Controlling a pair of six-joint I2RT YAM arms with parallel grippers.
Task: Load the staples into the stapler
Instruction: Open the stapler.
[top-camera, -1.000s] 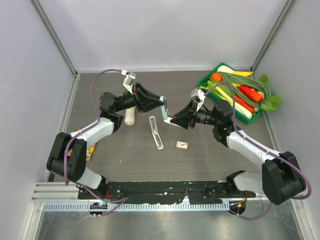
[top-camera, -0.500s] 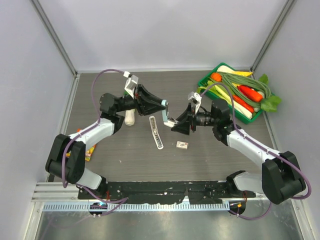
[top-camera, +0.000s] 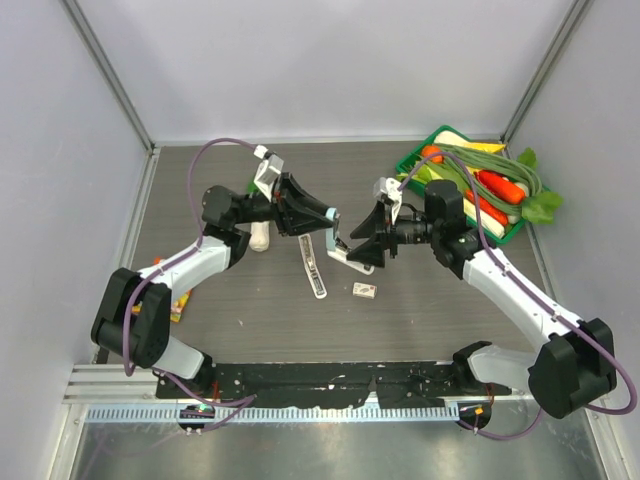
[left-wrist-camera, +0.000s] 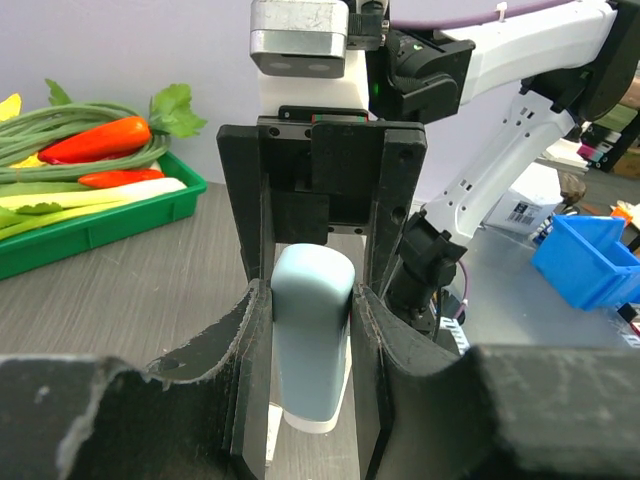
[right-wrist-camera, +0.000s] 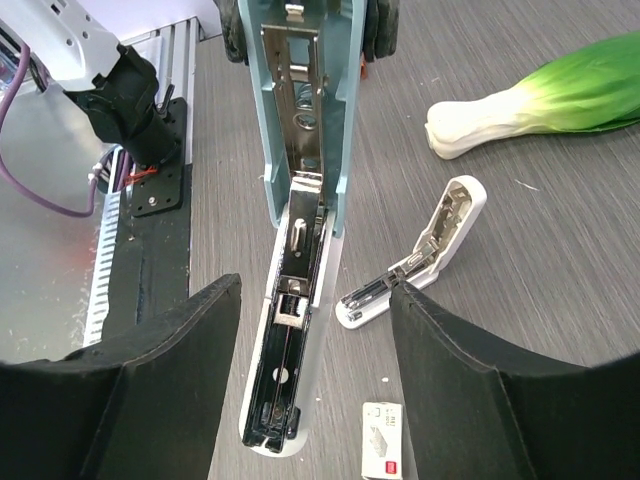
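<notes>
Left gripper (left-wrist-camera: 308, 345), item one: clenched on the blue bar (left-wrist-camera: 312, 330), my fingers (left-wrist-camera: 215, 360) pressed to its two sides, the bar held above the table (top-camera: 420, 310) and pointing toward my right arm. Blue bar, as seen from the right wrist: swung open, its metal channel bared, a white-edged lower arm (right-wrist-camera: 290, 340) hanging from the hinge. Right gripper (right-wrist-camera: 315, 300), item two: released, its jaws stood wide with the tip of that lower arm between them; whether either finger touched it I could not tell. Stapler (top-camera: 314, 268): white, lay opened at its hinge on the table, below and between my two grippers, touched by neither. Staples (top-camera: 364, 290): small box, lay flat on the table just right of the stapler's near end and apart from it, with a red mark on its pale face. Bok choy (top-camera: 260, 236): toy, lay on the table left of the stapler, beside my left arm. Tray (left-wrist-camera: 110, 225): green, stood at the far right corner of the table, holding toy vegetables (left-wrist-camera: 95, 140), well apart from the stapler and the staples.
</notes>
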